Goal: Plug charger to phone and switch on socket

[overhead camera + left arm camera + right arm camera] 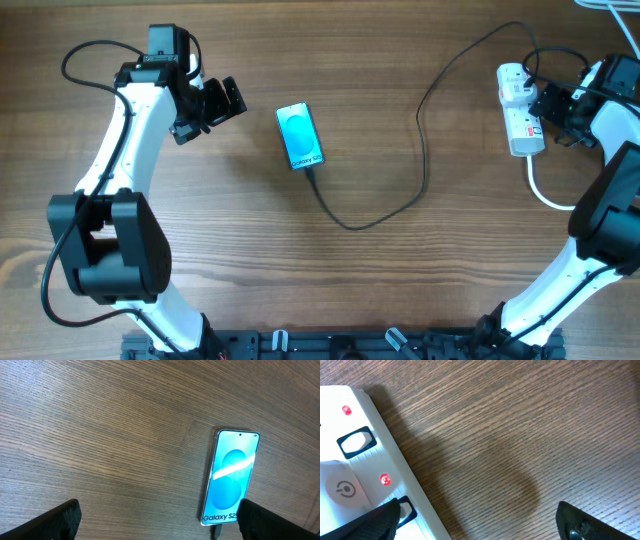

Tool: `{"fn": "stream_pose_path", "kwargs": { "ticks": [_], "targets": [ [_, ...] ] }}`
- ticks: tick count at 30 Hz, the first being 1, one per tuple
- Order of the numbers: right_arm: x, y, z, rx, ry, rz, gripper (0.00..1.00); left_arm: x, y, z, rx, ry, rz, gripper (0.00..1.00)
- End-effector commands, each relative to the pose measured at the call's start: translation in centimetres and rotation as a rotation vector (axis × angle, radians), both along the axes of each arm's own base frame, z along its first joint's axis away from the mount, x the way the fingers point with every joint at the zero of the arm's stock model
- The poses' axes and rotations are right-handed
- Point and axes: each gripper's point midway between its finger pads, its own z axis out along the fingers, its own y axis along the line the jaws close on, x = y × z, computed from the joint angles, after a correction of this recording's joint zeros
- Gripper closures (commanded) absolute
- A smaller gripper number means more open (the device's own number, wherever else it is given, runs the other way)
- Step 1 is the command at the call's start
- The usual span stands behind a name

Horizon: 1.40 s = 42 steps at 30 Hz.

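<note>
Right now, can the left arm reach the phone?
Probably yes. The left gripper is open and close beside the phone, with only bare table between them. The charger runs off from the phone's bottom end, away from that gripper.

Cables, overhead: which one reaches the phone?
The thin black charger, looping from the socket to the phone's lower edge; the thicker white cable stays beside the socket.
</note>
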Motion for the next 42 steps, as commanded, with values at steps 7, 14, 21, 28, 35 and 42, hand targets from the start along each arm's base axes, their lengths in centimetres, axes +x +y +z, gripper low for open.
{"fn": "stream_pose_path", "kwargs": {
  "ticks": [7, 14, 21, 28, 35, 42],
  "targets": [
    [-1.9, 0.3, -3.2, -0.022, 0.102, 0.006, 0.00, 0.3, 0.2, 0.8, 0.007, -0.023, -0.001, 0.00],
    [-2.1, -0.2, -3.2, -0.047, 0.114, -0.007, 0.00, 0.3, 0.2, 0.8, 0.007, -0.023, -0.001, 0.00],
    [-2.2, -0.4, -3.6, -0.059, 0.122, -0.011, 0.00, 0.3, 0.2, 0.8, 0.007, -0.023, -0.001, 0.00],
    [-1.3, -1.6, -0.4, -0.117, 0.086, -0.037, 0.00, 0.3, 0.2, 0.8, 0.007, -0.023, -0.001, 0.00],
    [-1.6, -2.2, 8.5, -0.197, -0.025, -0.072, 0.00, 0.3, 0.2, 0.8, 0.007, -0.023, -0.001, 0.00],
    [-1.4, 2.7, 15.2, -0.034, -0.205, 0.064, 0.00, 0.3, 0.2, 0.8, 0.007, -0.023, -0.001, 0.00]
  ]
}}
